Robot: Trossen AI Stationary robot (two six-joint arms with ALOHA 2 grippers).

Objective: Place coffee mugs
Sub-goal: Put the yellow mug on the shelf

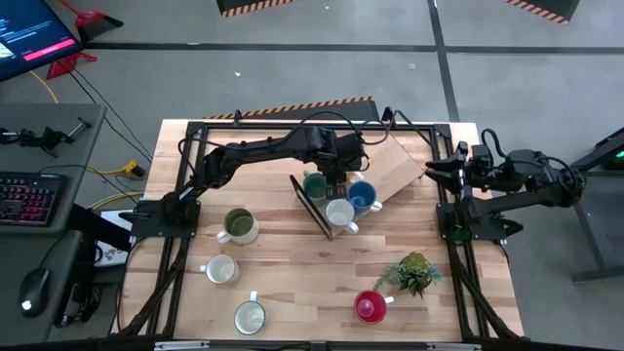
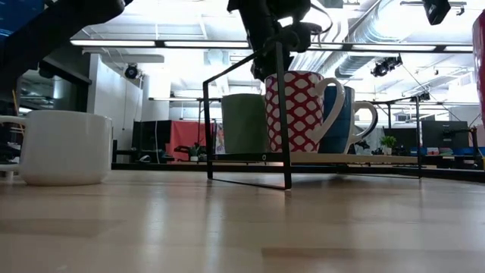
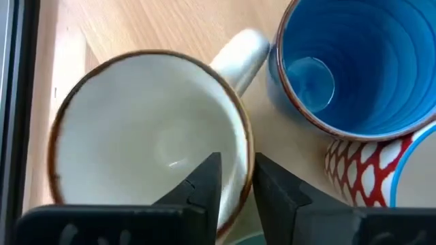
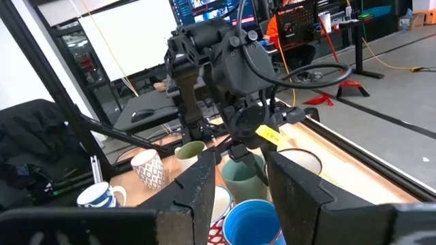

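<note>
Cream-glazed, brown-rimmed mug (image 3: 146, 139) sits on the wooden rack; left gripper (image 3: 235, 184), narrowly parted, straddles its rim, releasing; next, lift clear; right gripper (image 4: 242, 180) idles half-open, empty

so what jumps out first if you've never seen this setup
The left gripper hangs over a cluster of mugs at the table's centre, its jaws straddling the rim of a cream mug beside a blue mug. More mugs sit scattered nearer the front edge, with a small potted plant front right.
</note>
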